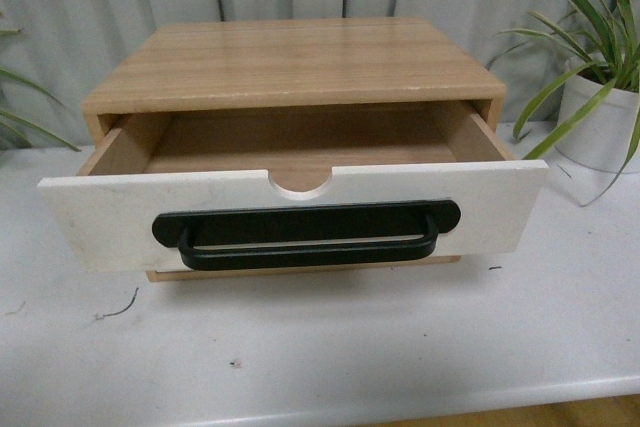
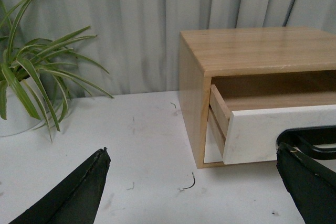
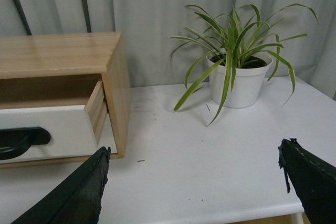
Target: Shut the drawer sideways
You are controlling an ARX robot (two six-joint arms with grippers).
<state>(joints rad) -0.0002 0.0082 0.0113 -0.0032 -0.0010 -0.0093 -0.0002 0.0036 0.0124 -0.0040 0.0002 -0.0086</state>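
The drawer has a wide white front, a long black bar handle and a semicircular notch in its top edge. It stands pulled out of a light wooden cabinet on the white table. No gripper shows in the front view. My left gripper is open and empty above the table, off the cabinet's left side; the drawer shows there too. My right gripper is open and empty off the cabinet's right side, with the drawer in view.
A potted spider plant in a white pot stands right of the cabinet, also in the right wrist view. Another plant stands to the left. A grey curtain hangs behind. The table's front edge is near.
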